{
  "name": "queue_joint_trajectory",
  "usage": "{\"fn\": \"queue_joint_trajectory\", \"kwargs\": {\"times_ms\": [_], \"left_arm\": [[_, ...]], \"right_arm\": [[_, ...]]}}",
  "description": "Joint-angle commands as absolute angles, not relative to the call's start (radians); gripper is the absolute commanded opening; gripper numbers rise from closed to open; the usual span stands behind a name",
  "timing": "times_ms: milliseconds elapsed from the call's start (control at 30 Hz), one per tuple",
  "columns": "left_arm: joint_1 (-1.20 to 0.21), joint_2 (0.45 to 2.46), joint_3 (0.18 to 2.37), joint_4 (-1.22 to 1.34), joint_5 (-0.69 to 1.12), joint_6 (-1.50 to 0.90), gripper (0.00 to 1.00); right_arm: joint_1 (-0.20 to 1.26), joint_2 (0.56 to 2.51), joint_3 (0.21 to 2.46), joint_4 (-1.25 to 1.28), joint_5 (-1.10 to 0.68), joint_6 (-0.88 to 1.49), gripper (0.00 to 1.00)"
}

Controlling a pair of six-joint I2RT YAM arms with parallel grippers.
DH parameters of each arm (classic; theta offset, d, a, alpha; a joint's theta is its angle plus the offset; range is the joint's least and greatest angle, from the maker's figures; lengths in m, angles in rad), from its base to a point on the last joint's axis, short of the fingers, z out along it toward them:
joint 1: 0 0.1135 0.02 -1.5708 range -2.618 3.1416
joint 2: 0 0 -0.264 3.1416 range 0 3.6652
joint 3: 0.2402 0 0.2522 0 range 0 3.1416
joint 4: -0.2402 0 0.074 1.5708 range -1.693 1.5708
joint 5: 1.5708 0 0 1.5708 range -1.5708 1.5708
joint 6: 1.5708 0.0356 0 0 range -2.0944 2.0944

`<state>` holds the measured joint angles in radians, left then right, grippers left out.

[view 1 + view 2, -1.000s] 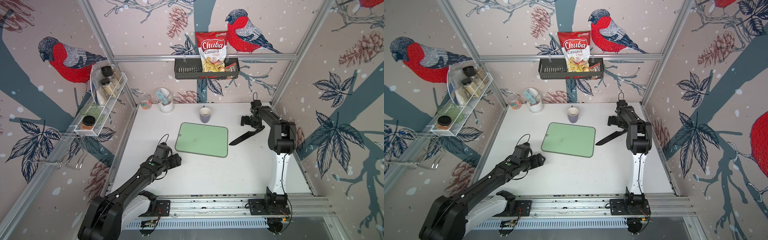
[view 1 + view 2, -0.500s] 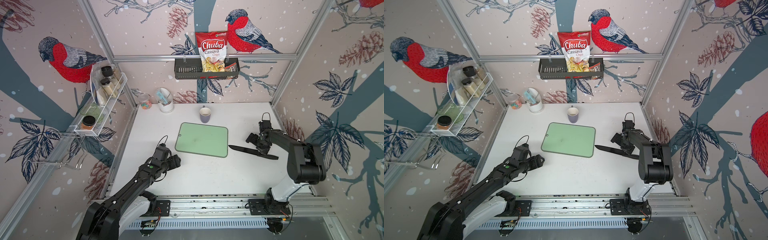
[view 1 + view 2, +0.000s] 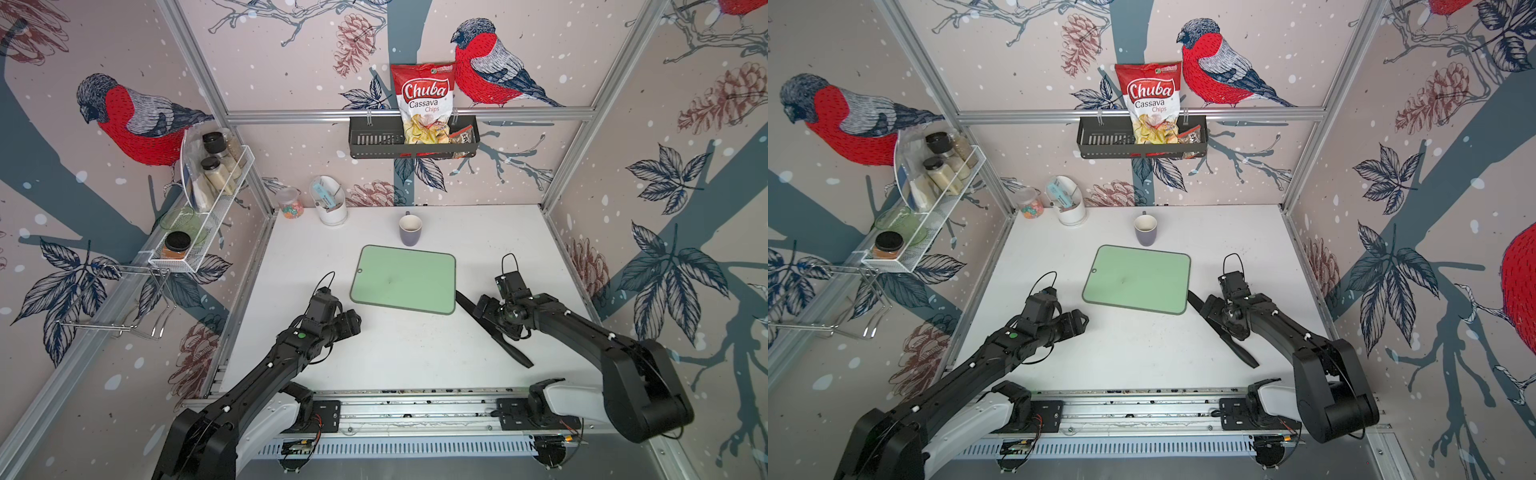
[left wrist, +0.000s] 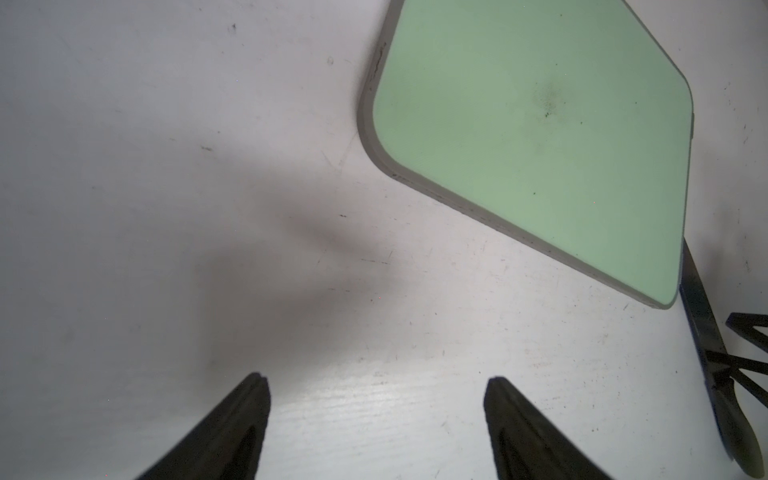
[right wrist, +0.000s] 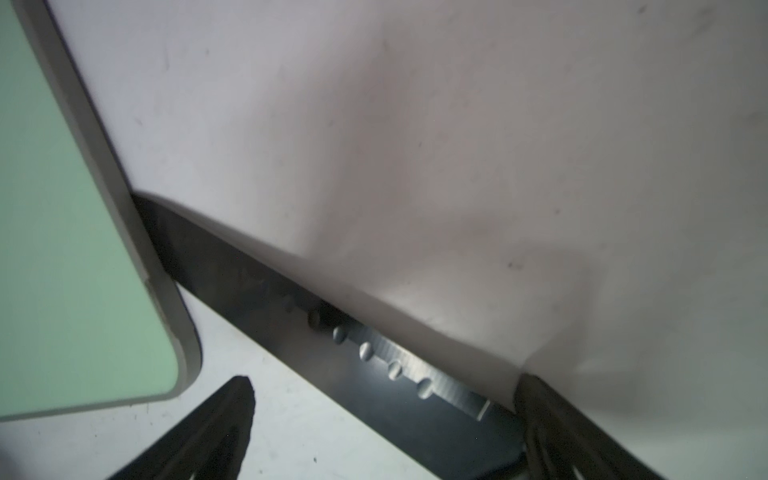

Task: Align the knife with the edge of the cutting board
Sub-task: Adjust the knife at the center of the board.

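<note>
Pale-green flat rectangular cutting board (image 3: pixel 405 278) with rounded corners, darker rim and a small hole near one short edge: lies flat mid-table on the white tabletop (image 3: pixel 407 353); also seen in both wrist views (image 4: pixel 540 145) (image 5: pixel 62 257). Kitchen knife (image 3: pixel 505 345) with pointed shiny steel blade and black handle: lies on the table at a slant, not parallel to the board, its tip touching or tucked at the board's short edge near the front corner on the right arm's side, handle trailing toward the front rail. Right gripper (image 3: pixel 484 311): low over the blade; fingers (image 5: pixel 216 432) spread fully apart, one on each side of the blade; whether either touches it cannot be told. Left gripper (image 3: pixel 355 324): near the board's front corner on its own side, apart from it; fingers (image 4: pixel 232 428) parted, nothing between them. Purple-grey mug (image 3: pixel 410 228): upright behind the board.
</note>
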<state>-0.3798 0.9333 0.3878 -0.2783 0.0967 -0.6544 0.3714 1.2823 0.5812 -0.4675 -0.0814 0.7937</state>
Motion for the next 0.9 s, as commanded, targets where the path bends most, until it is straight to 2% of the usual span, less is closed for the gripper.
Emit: {"fn": "queue_joint_trajectory", "kwargs": {"times_ms": [0,200,433,567,867], "left_arm": [[-0.384,0.936,0.391,-0.297,0.077,-0.654,0.83],[-0.385,0.933,0.389,-0.299,0.074,-0.654,0.83],[-0.385,0.944,0.389,-0.291,0.073,-0.655,0.84],[-0.385,0.949,0.389,-0.293,0.07,-0.654,0.83],[-0.385,0.939,0.387,-0.298,0.063,-0.657,0.83]], "right_arm": [[0.43,1.282,0.547,-0.593,-0.19,0.903,1.0],[0.603,1.26,0.536,-0.614,-0.134,0.949,1.0],[0.77,1.323,0.557,-0.625,-0.115,0.982,1.0],[0.874,1.373,0.592,-0.642,-0.085,1.004,0.96],[1.019,1.436,0.62,-0.657,-0.044,1.119,0.8]]}}
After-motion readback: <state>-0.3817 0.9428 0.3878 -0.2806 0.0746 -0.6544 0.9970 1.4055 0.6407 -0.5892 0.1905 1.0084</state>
